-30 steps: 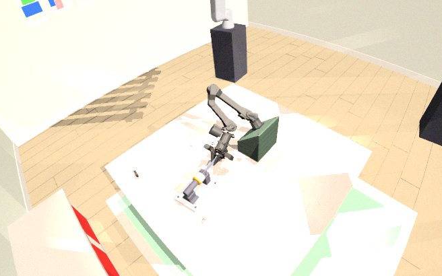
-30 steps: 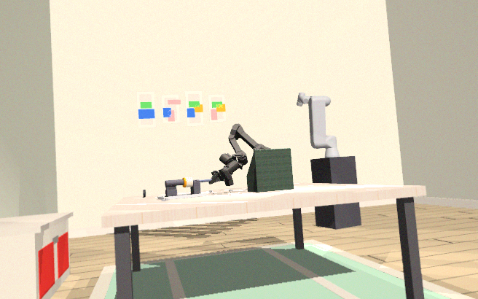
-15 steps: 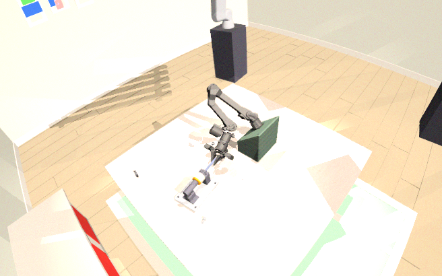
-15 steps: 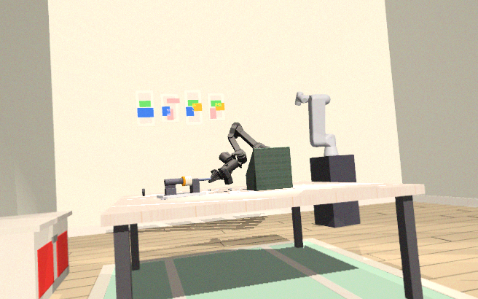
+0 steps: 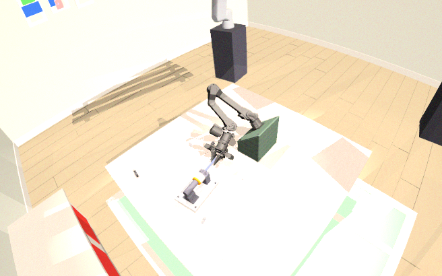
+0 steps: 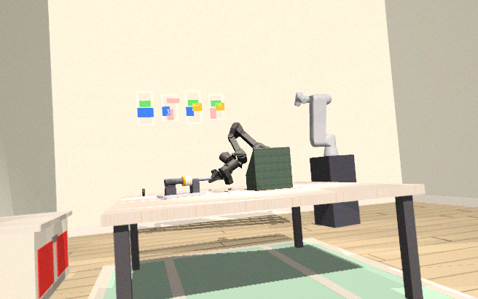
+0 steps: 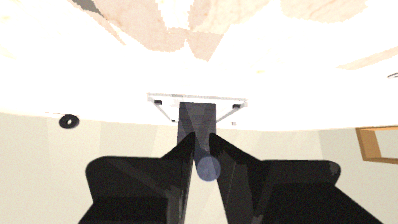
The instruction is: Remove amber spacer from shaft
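Note:
My gripper (image 5: pixel 216 159) (image 6: pixel 211 179) (image 7: pixel 201 137) is shut on the blue shaft (image 5: pixel 210 165) (image 6: pixel 203 179) (image 7: pixel 208 169), near its free end. The shaft runs from the fingers through the dark bearing post (image 6: pixel 194 186) (image 7: pixel 197 117) toward the dark housing block (image 5: pixel 191 188) (image 6: pixel 173 181). The amber spacer (image 5: pixel 197 180) (image 6: pixel 183 181) stands up on the line of the shaft, against the housing. White spacers (image 5: pixel 201 175) (image 6: pixel 189 181) sit between it and the post; their number cannot be told. The part of the shaft inside spacers and housing is hidden.
A pale base plate (image 5: pixel 199 206) (image 7: pixel 240 101) carries the housing and post. A small black ring (image 5: pixel 135 173) (image 6: pixel 143 192) (image 7: pixel 69 121) stands on the table beyond it, and a small pale piece (image 5: pixel 203 219) lies on the opposite side. A dark green block (image 5: pixel 259 142) (image 6: pixel 270 168) stands beside the arm.

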Robot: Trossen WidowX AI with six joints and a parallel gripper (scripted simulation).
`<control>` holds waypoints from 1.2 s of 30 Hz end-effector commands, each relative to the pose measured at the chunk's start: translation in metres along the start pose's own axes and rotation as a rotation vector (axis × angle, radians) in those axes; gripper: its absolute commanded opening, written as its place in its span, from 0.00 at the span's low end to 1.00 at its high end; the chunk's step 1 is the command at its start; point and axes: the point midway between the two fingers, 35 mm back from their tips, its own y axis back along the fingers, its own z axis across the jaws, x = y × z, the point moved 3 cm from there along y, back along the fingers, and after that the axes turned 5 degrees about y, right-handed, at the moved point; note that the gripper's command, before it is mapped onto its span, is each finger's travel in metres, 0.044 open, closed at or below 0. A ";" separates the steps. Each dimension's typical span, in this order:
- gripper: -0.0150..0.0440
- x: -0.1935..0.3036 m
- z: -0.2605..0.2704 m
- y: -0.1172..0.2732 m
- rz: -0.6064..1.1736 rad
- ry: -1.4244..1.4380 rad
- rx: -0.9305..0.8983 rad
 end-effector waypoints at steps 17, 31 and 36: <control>0.25 -0.001 -0.001 0.003 0.001 0.005 0.002; 0.25 -0.002 -0.001 0.005 0.000 0.005 0.002; 0.25 -0.002 -0.001 0.005 0.000 0.005 0.002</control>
